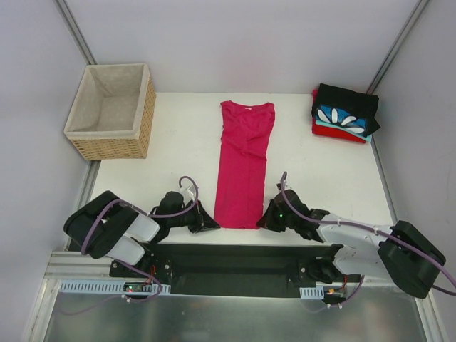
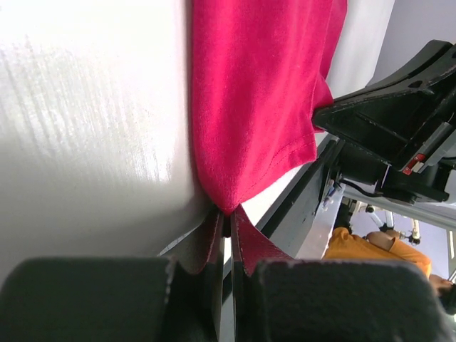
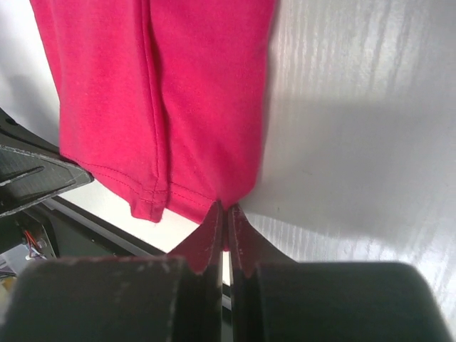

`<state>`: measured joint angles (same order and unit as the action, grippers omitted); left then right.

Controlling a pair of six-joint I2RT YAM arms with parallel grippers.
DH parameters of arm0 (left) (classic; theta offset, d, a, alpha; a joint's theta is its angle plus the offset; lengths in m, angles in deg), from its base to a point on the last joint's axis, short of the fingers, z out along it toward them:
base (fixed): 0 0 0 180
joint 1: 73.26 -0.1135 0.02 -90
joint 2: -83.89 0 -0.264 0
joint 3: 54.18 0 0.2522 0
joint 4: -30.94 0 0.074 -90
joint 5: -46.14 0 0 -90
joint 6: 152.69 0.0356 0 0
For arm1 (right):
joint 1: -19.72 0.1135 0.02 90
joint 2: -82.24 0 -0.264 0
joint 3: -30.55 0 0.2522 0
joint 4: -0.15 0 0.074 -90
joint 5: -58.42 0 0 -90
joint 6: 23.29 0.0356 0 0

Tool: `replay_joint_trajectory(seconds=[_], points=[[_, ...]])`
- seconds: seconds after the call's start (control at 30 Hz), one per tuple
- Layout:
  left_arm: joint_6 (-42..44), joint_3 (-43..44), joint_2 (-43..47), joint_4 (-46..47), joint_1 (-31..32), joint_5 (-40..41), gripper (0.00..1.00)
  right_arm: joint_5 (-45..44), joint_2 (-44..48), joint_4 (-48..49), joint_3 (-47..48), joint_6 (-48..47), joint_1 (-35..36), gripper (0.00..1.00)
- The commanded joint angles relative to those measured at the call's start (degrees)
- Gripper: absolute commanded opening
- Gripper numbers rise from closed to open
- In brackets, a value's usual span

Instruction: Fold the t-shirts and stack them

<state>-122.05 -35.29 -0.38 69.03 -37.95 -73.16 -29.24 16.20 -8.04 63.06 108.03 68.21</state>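
A magenta-pink t-shirt [image 1: 243, 164] lies on the white table, folded lengthwise into a narrow strip with its collar at the far end. My left gripper [image 1: 211, 225] is shut on the near left corner of its hem; in the left wrist view the jaws [image 2: 226, 217] pinch the cloth [image 2: 249, 107]. At the near right corner my right gripper [image 1: 261, 221] is also shut on the hem, with the fabric [image 3: 178, 100] caught between its jaws [image 3: 225, 208]. Folded t-shirts, black on top of blue-and-white print on red, form a stack [image 1: 344, 112] at the far right.
A woven wicker basket [image 1: 112, 110] with beige lining stands at the far left corner. The table's near edge and the black base rail [image 1: 235, 260] run just to the near side of both grippers. Grey walls enclose the table on three sides.
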Motion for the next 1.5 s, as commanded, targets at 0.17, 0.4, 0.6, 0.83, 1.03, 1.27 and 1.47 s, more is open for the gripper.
replay_joint_trajectory(seconds=[0.17,0.4,0.6,0.83,1.03,1.27,1.47], points=[[3.0,-1.2,10.2,-13.4,0.5,4.2,0.0,-5.3,9.4,-12.8,0.8,-2.5,0.2,0.01],[6.3,3.7,27.1,-31.9,1.2,7.8,0.0,-5.0,12.2,-15.9,2.1,-2.8,1.3,0.0],[5.5,5.0,31.4,-36.0,3.8,8.9,0.0,-9.4,10.1,-18.7,6.7,-2.6,7.8,0.0],[4.4,8.4,28.5,-36.9,10.8,12.7,0.0,-14.6,10.1,-23.4,11.0,-3.2,12.5,0.0],[5.6,11.8,30.5,-41.8,11.8,14.8,0.0,-17.7,12.2,-27.0,13.8,-4.7,12.5,0.01],[8.5,18.0,31.4,-46.8,11.9,16.1,0.0,-21.2,12.3,-31.6,18.4,-7.0,12.5,0.0],[12.6,25.4,28.0,-50.7,11.8,18.9,0.0,-23.4,11.8,-33.8,22.3,-9.8,10.1,0.0]])
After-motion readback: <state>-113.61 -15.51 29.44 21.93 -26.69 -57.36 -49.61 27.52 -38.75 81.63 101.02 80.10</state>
